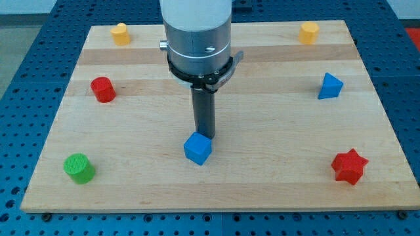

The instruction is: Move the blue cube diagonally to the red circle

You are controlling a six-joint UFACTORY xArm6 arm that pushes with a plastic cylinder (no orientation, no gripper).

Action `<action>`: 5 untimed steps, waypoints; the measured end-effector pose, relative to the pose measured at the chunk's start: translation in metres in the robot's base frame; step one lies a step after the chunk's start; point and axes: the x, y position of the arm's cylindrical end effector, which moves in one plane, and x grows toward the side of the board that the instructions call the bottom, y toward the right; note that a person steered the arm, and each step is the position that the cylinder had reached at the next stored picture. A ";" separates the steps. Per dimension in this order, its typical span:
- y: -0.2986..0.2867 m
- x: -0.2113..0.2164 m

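Note:
The blue cube [197, 148] sits on the wooden board [262, 183] a little below the view's middle. The red circle, a short red cylinder [103, 89], stands at the view's left, up and to the left of the cube. My tip [205, 134] is at the end of the dark rod, touching or just behind the cube's upper right edge; its very end is partly hidden by the cube.
A green cylinder [79, 168] is at bottom left. A red star [349, 166] is at bottom right. A second blue block, wedge-like [330, 86], is at right. Yellow blocks sit at top left [120, 33] and top right [308, 31].

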 end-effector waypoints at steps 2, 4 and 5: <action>0.000 0.004; 0.001 0.002; 0.019 -0.018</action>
